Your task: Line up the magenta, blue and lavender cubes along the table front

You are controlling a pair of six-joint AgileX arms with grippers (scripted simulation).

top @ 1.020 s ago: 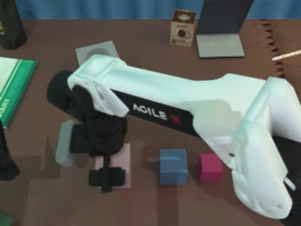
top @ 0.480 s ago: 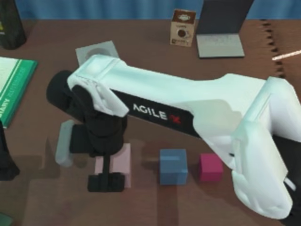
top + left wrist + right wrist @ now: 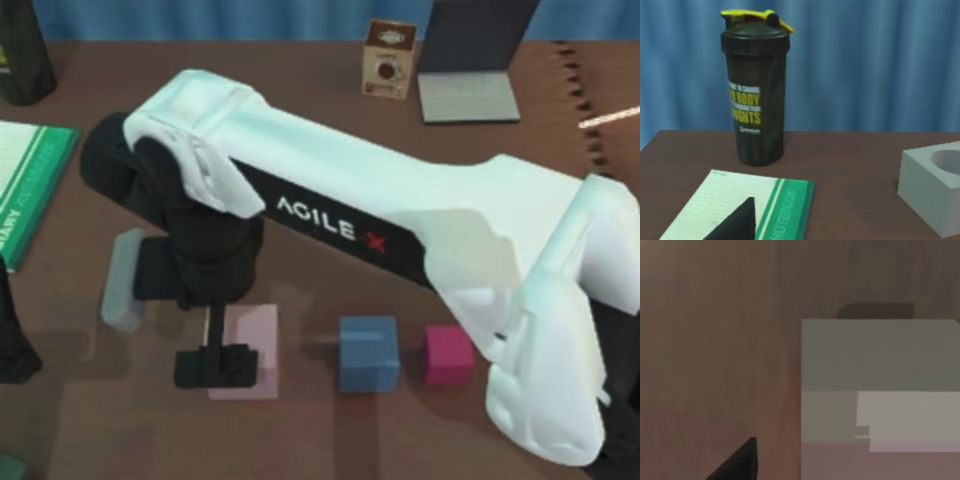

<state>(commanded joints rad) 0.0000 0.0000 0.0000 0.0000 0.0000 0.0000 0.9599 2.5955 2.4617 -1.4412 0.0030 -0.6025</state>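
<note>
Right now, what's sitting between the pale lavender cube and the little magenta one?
The blue cube sits between the lavender cube and the magenta cube, with bare table on each side. The top view shows it.

Overhead view; two low, close wrist views.

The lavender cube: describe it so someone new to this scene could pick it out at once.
Look along the front of the dark brown table in the top view, where three cubes sit in a row. The lavender cube is the leftmost, with the right gripper at its left edge. It is the largest and palest, beside the blue cube and the small magenta cube.
</note>
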